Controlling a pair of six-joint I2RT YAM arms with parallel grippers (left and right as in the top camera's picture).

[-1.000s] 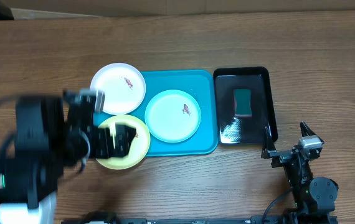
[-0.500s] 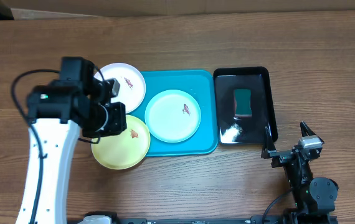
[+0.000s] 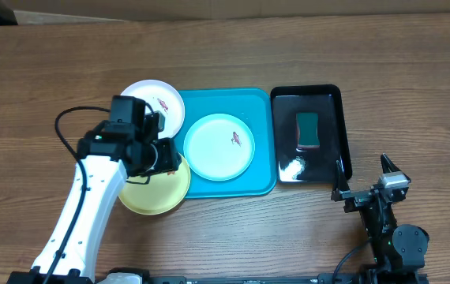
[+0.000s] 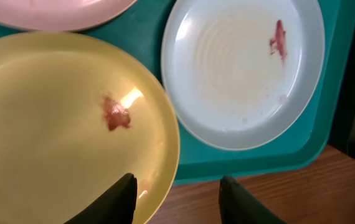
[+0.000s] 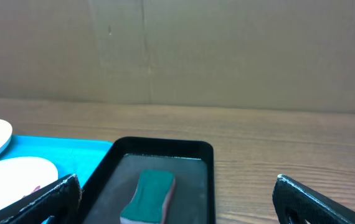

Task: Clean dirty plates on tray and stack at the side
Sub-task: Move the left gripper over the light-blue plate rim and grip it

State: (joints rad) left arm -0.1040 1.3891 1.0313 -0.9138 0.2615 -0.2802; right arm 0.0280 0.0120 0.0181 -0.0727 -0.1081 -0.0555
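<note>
**Change from the earlier views.** Left arm (image 3: 83, 197) has swung in from the worktop's (image 3: 43, 63) 9 o'clock edge toward 3 o'clock. Its pincer (image 4: 176, 183), formerly over the yellow-green plate's (image 3: 158, 197) centre, now sits near that plate's 2 o'clock rim. The arm now hides the white plate's (image 3: 162, 99) 7 o'clock edge.

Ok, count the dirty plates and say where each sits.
3. The round white plastic plate overhangs the turquoise plastic tray's far-left corner; the pale mint-blue plate lies inside it; the yellow-green plate overhangs its near-left corner, partly under the left arm.
</note>
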